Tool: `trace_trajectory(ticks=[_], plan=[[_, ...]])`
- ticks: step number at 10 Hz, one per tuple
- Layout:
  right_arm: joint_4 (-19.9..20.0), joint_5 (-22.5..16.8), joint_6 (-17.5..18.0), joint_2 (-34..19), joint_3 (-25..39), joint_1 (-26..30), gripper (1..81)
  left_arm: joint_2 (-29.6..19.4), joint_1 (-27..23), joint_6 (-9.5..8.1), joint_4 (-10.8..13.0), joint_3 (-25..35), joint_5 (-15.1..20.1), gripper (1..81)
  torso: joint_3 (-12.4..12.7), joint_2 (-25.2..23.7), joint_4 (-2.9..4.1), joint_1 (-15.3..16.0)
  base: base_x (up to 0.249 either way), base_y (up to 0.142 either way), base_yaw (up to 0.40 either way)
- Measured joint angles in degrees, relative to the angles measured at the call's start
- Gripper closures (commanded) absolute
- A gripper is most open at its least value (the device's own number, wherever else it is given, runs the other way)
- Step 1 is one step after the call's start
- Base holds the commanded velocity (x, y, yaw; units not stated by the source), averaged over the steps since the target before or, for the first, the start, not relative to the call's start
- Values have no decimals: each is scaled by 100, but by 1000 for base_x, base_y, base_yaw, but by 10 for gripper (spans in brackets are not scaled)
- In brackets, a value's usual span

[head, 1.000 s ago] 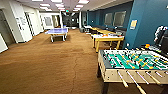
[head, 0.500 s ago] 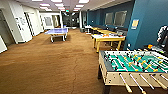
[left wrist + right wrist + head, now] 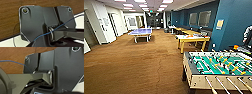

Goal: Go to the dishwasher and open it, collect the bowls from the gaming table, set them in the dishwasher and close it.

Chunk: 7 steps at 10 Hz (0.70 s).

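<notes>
The gaming table (image 3: 192, 38), white-topped with a yellow-green rim, stands by the blue wall (image 3: 234, 22) beyond the foosball table (image 3: 216, 68); something orange lies on its top, too blurred to name. A blue ping-pong table (image 3: 141, 31) stands far across the brown carpet (image 3: 134, 65); whether either gripper is spread or pressed together cannot be told.

Both wrist views show dark mounting plates, with a brown wood-grain surface behind them. Neither hand's fingers can be made out.
</notes>
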Motion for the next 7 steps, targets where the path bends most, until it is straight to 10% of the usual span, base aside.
trace_trajectory(ticks=[7], plan=[[-48,9,-2,1,1,-2,10,2,2,-2,-24,0,-11,10,0,0,0,-2,127,70,0]])
